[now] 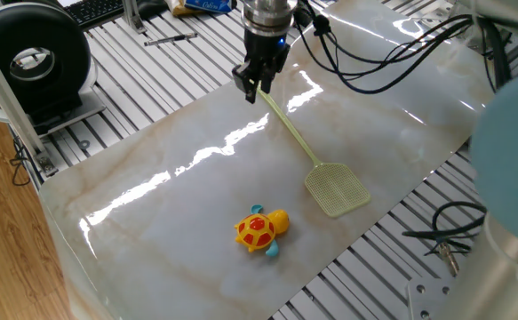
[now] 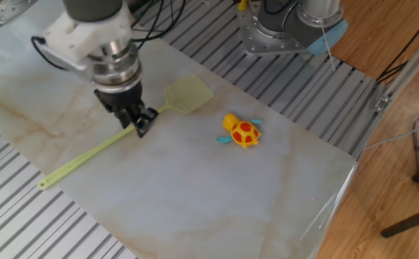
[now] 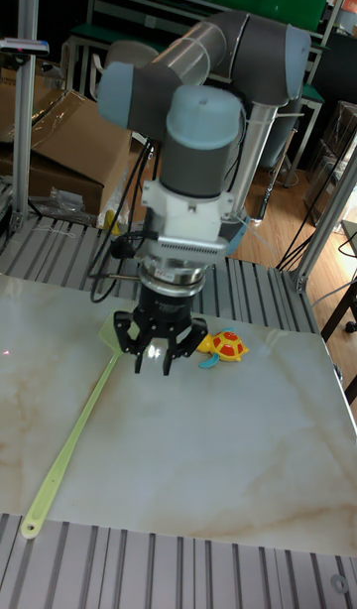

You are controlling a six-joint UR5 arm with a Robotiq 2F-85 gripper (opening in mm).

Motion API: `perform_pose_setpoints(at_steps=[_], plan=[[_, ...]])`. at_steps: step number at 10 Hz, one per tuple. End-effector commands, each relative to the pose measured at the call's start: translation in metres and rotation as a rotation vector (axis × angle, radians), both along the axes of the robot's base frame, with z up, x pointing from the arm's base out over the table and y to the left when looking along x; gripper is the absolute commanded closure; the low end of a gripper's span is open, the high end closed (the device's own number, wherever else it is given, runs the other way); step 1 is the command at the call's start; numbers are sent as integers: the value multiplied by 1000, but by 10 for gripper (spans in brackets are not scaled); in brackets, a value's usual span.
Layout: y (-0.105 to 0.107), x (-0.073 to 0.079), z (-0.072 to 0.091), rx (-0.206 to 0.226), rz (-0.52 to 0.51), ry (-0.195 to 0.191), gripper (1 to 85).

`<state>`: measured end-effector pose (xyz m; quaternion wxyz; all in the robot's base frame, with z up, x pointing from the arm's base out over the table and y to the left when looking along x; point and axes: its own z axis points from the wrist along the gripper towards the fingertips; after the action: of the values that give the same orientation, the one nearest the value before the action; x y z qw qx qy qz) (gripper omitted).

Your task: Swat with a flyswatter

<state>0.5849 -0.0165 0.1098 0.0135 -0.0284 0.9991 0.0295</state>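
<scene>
The pale yellow-green flyswatter lies flat on the marble sheet, its long handle running away from the mesh head. My gripper hovers over the handle, well away from the head, with its fingers spread and nothing between them. In the other fixed view the gripper hangs just above the handle's middle stretch. In the tall fixed view the gripper hides part of the head, and the handle runs toward the front left. A yellow and orange toy turtle sits near the head.
The marble sheet rests on a slatted aluminium table. A black round device and a keyboard stand at the back left. Black cables trail from the arm. The robot base stands beyond the turtle.
</scene>
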Motion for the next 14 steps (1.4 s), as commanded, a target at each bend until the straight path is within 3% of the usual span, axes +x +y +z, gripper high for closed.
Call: perform_pose_setpoints(at_steps=[1, 2, 4, 5, 6, 8, 9, 10, 11, 12, 14], plan=[[-19, -6, -12, -43, -80, 48, 490], [-25, 0, -19, -52, -77, 46, 490], [-67, 11, -54, -54, -21, 24, 490], [-69, 15, -59, -37, -20, 8, 490], [-61, 13, -59, -7, -59, 17, 490], [-59, 17, -59, 3, -153, 8, 507], [-56, 29, -64, 6, -185, -9, 507], [-71, 31, -75, -36, -186, -10, 507], [-84, 27, -83, -50, -176, -2, 503], [-78, 24, -82, -20, -188, 9, 493], [-77, 27, -82, -15, -216, -2, 490]])
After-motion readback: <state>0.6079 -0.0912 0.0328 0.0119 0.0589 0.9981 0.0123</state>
